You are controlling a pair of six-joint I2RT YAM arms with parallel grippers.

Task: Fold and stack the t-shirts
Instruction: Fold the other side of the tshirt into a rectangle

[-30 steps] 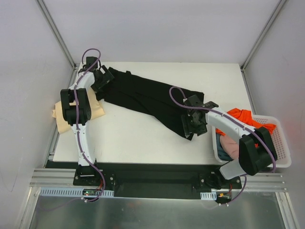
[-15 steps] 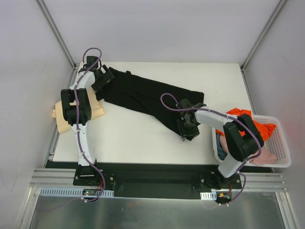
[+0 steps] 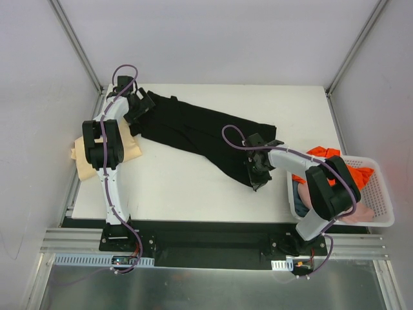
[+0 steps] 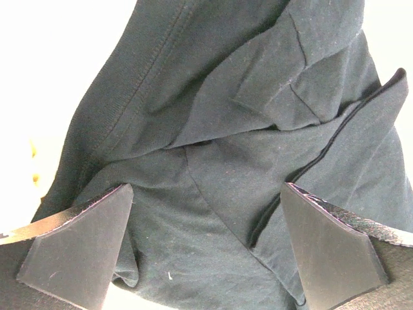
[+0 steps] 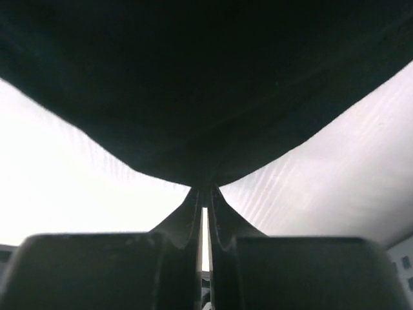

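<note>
A large black t-shirt (image 3: pixel 193 132) lies rumpled in a diagonal band across the white table (image 3: pixel 174 190). My left gripper (image 3: pixel 137 110) hovers over its far left end, open. In the left wrist view both fingers stand wide apart, and the left gripper (image 4: pixel 206 223) has only creased black t-shirt (image 4: pixel 219 129) between them. My right gripper (image 3: pixel 256 175) is at the shirt's near right corner. In the right wrist view the right gripper (image 5: pixel 205 192) is shut on the edge of the black t-shirt (image 5: pixel 206 84), drawing the cloth to a point. A pale tan t-shirt (image 3: pixel 79 157) lies at the table's left edge, partly under my left arm.
A white mesh basket (image 3: pixel 382 188) stands at the right edge of the table, holding an orange shirt (image 3: pixel 326 157) and a pink one (image 3: pixel 310 200). Grey walls and metal frame posts surround the table.
My right gripper has closed on the black shirt's near right corner after shifting a little to the left. The left arm has not moved and stays open.
</note>
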